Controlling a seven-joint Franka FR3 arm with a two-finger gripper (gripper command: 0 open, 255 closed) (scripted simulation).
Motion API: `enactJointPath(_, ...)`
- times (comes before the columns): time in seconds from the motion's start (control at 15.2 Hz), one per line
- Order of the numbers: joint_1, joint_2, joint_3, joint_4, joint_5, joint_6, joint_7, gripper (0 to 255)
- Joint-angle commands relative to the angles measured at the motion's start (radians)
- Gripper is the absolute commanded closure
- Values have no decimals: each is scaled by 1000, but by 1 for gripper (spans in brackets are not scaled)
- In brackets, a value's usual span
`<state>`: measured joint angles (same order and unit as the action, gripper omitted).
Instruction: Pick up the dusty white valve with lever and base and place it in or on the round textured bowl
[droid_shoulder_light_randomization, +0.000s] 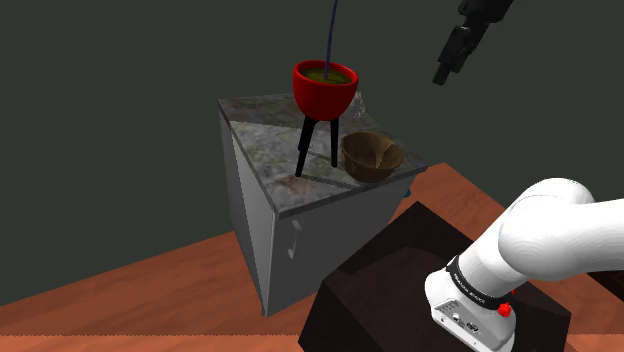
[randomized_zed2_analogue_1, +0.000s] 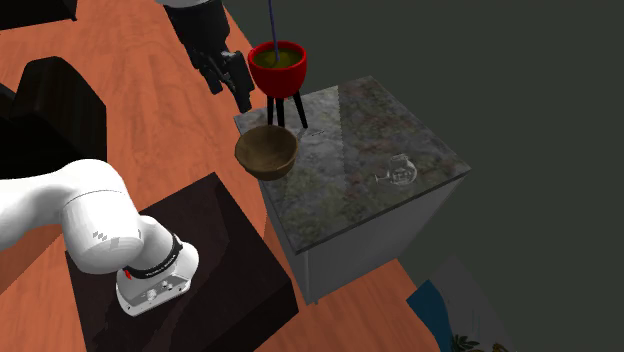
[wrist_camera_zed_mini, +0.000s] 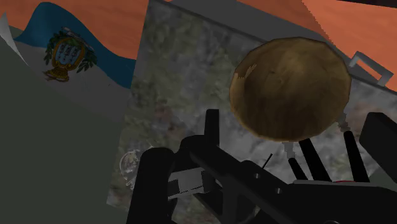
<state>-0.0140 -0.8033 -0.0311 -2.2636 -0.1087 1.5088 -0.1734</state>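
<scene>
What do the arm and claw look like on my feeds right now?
The arm is glossy white, built of rounded, tube-like links. A dark ring with small light lettering circles the joint near its foot, beside a red dot and small sockets. The claw is all black and blocky, ending in two slim fingers.

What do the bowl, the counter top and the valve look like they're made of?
Bowl: brown, matte, with a mottled, rough-looking surface; it could be wood or a shell-like material, I can't tell which.
Counter top: grey, blotchy veining with a slight sheen, so it looks like polished stone.
Valve: pale and faint, almost see-through against the top; its material is not readable.
</scene>
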Motion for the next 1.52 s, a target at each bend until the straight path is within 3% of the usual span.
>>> enactJointPath(0.0,0,0,0,0,0,0,0,0)
enactJointPath(0.73,-26,308,-88,15,-58,314,-50,0)
enactJointPath(1.45,-48,692,-163,192,-51,541,-112,0)
